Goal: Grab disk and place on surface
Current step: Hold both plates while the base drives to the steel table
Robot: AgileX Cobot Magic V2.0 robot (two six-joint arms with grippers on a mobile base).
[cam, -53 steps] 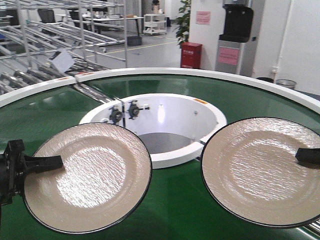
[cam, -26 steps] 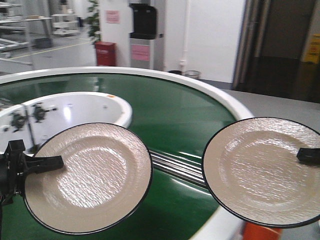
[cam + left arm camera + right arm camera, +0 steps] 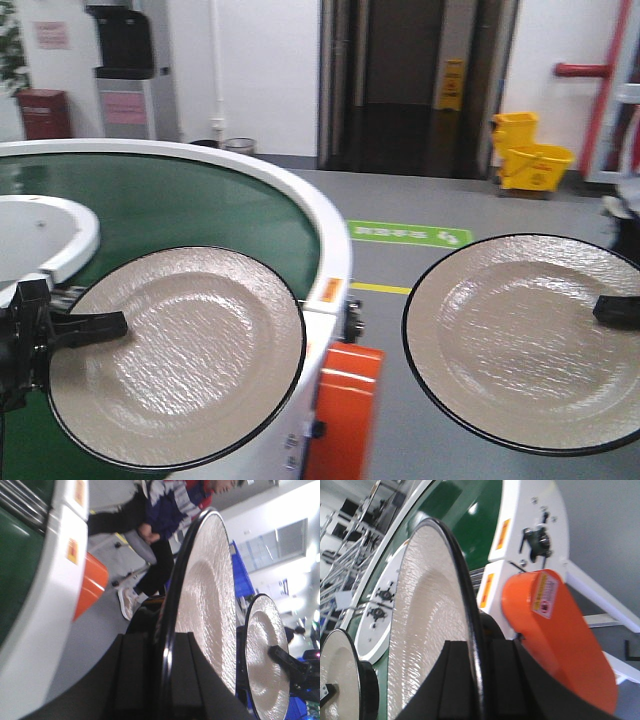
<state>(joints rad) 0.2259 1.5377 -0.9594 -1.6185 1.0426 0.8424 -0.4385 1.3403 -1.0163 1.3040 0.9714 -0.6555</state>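
Two beige disks with black rims are held flat in the air, one in each gripper. My left gripper (image 3: pixel 112 323) is shut on the left disk (image 3: pixel 180 355) at its left edge, over the conveyor's rim. The right gripper (image 3: pixel 602 309) is shut on the right disk (image 3: pixel 520 340) at its right edge, above grey floor. In the left wrist view the left gripper's (image 3: pixel 167 642) black fingers clamp the left disk's (image 3: pixel 207 600) rim. The right wrist view shows the right gripper (image 3: pixel 477 650) clamping the right disk (image 3: pixel 427 625) the same way. The surface is out of view.
The green conveyor belt (image 3: pixel 170 200) with its white rim (image 3: pixel 325 250) curves away at the left, with an orange cover (image 3: pixel 345 410) at its side. Beyond lie grey floor, a green floor sign (image 3: pixel 410 235), a yellow mop bucket (image 3: pixel 530 160) and a dark doorway. A person (image 3: pixel 170 510) sits nearby.
The whole view has swung to the right: the conveyor has slid off to the left and the floor and doorway have come in. Both disks stay held in the same places in the view.
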